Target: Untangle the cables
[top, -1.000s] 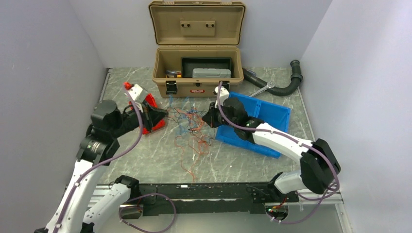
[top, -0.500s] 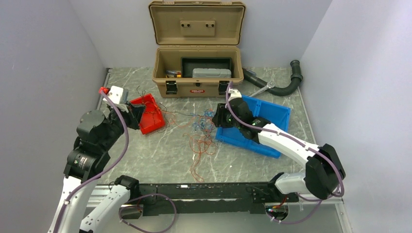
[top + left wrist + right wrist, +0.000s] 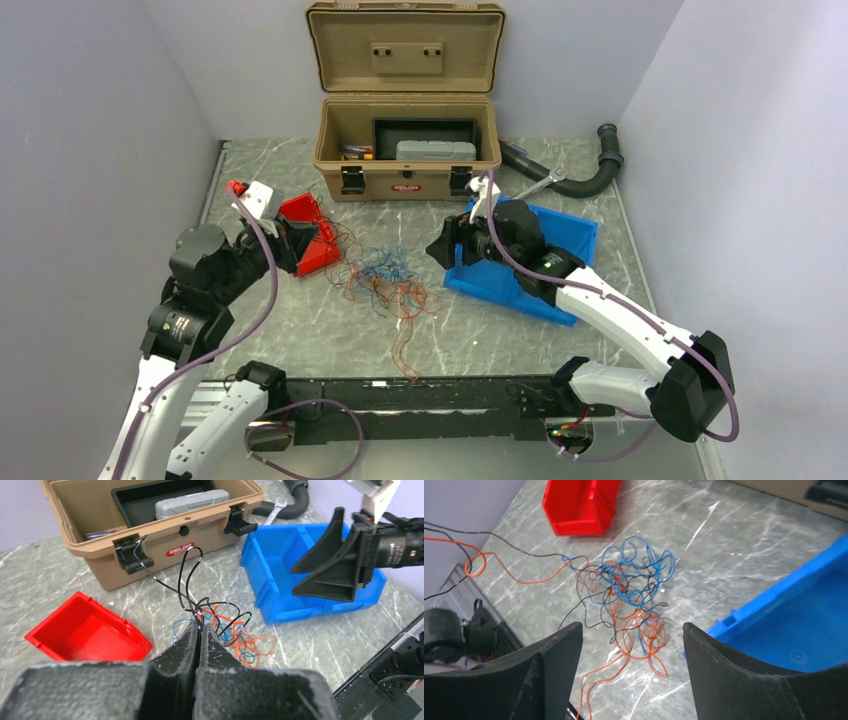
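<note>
Overhead view, two wrist close-ups, cables (image 3: 385, 280) shared

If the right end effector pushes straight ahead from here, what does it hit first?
Probably the tangle of cables lying on the table, directly ahead of the open right end effector; depth is unclear.

We're looking at a robotics lab cell: blank walls (image 3: 110, 120) box in a marble-patterned table (image 3: 300, 325), robot arms (image 3: 610, 310) bolted at its edge, with an open tan toolbox (image 3: 405, 186), blue bin (image 3: 572, 236), red bin (image 3: 314, 252), wrench (image 3: 540, 183) and tangled cables (image 3: 385, 280).
</note>
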`<state>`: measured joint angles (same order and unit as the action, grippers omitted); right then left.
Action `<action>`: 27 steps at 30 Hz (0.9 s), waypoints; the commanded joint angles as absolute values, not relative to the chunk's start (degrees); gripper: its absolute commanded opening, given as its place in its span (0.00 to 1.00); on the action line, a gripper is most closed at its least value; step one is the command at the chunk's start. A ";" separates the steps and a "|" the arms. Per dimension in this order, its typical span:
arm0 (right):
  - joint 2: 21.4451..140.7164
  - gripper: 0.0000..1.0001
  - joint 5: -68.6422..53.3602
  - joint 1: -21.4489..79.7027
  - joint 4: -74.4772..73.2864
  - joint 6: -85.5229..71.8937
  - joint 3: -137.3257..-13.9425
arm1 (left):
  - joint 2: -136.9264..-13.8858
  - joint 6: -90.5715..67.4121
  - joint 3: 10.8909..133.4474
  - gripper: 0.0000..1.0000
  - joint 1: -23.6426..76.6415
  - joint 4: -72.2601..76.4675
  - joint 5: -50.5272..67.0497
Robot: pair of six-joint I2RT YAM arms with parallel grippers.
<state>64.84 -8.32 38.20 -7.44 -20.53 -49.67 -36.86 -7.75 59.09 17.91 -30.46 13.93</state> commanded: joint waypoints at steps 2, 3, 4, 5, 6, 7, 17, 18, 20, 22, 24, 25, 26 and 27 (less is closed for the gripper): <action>67.83 0.74 -17.01 39.90 -4.30 -17.60 -51.50 | -35.51 -6.26 58.93 0.02 17.67 -26.25 20.43; 68.61 0.74 -17.61 40.62 -3.58 -17.47 -51.50 | -35.26 -6.24 58.78 0.02 17.67 -25.97 21.14; 69.24 0.73 -18.59 41.67 -2.48 -17.07 -51.46 | -35.10 -6.17 58.67 0.02 17.67 -25.72 22.13; 69.73 0.73 -19.33 43.02 -0.85 -16.34 -51.32 | -34.95 -6.23 58.58 0.02 17.67 -25.48 23.07; 70.01 0.73 -19.59 44.76 1.45 -15.36 -50.91 | -34.98 -6.24 58.48 0.02 17.67 -25.22 24.37; 70.29 0.73 -19.33 46.51 3.64 -14.13 -50.38 | -35.10 -6.17 58.42 0.02 17.66 -24.88 25.72; 69.68 0.72 -20.00 51.64 15.33 -9.67 -49.77 | -36.80 -4.50 59.07 0.00 17.66 -25.64 36.31; 69.39 0.72 -20.51 51.62 15.53 -9.62 -49.87 | -36.78 -4.41 58.94 0.00 17.67 -25.82 36.37; 69.88 0.71 -21.63 51.59 15.00 -9.49 -50.84 | -36.75 -4.54 58.61 0.00 17.66 -25.56 36.85; 71.10 0.68 -23.48 51.59 13.90 -9.01 -52.42 | -36.58 -4.93 58.26 0.00 17.67 -24.76 37.21; 72.25 0.64 -25.20 51.60 13.68 -8.88 -53.63 | -36.55 -5.16 57.99 0.00 17.67 -24.37 37.31; 72.78 0.61 -26.06 51.64 13.82 -8.88 -54.06 | -36.57 -5.18 58.05 0.00 17.67 -24.39 37.27; 73.08 0.59 -26.37 51.74 14.25 -8.99 -54.25 | -36.71 -5.12 58.14 0.00 17.67 -24.47 37.31; 73.33 0.56 -26.29 51.87 14.58 -9.17 -54.42 | -36.75 -5.02 58.31 0.00 17.67 -24.64 37.35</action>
<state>72.18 -22.50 51.64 10.87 -10.07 -51.13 -36.64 -5.58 58.17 17.91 -27.20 35.31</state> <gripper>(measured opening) 0.609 0.031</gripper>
